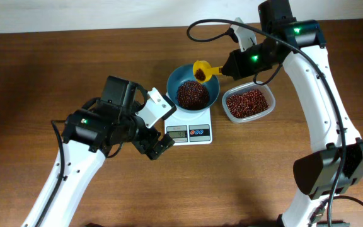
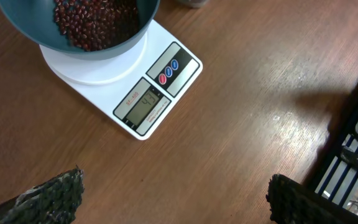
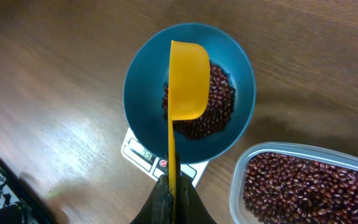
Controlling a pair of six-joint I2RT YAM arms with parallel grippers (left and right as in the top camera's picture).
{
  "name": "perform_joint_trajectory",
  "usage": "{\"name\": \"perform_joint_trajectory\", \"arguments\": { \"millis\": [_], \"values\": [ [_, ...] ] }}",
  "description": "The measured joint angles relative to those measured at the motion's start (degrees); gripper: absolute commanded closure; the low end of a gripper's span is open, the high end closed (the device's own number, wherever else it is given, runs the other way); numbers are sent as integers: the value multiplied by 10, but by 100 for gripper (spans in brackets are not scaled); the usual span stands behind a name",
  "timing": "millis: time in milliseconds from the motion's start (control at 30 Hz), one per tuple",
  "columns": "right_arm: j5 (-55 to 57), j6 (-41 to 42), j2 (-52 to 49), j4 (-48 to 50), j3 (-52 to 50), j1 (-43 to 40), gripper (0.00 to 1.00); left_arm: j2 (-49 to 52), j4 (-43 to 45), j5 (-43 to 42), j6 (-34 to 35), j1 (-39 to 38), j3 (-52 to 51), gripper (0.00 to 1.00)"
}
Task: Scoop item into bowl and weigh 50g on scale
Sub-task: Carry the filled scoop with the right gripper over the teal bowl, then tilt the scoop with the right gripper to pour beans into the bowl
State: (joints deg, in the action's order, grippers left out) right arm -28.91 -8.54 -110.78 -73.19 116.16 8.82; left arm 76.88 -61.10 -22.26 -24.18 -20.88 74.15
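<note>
A white scale (image 1: 200,120) stands about midway between the left and right edges of the tabletop (image 1: 49,69), nearer the far edge than the near one, with its display and buttons facing the near edge. A teal bowl (image 1: 175,77) sits on the scale's platform, and a heap of dark red-brown beans (image 1: 193,94) lies in the bottom of the bowl. The display is lit, but its digits are too small to read with certainty. The right claw (image 1: 227,69) is clamped on the handle of a yellow scoop (image 1: 201,68). The scoop's cup is held over the far right part of the bowl, above the beans, and has a few beans in it. Just beside the scale, toward the right edge, a clear plastic container (image 1: 270,101) holds more of the same beans. The left claw (image 1: 156,146) hangs over bare wood next to the scale's near left corner. Its fingers (image 2: 55,190) are spread wide apart with nothing between them.
</note>
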Motion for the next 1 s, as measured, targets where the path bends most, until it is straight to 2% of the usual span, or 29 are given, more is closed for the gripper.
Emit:
{"name": "perform_joint_trajectory", "arguments": {
  "millis": [567,1000],
  "values": [
    [6,-39,0,-3,0,17,96,0,0,0,0,0,0,1],
    [94,-39,0,-4,0,49,96,0,0,0,0,0,0,1]
  ]
}}
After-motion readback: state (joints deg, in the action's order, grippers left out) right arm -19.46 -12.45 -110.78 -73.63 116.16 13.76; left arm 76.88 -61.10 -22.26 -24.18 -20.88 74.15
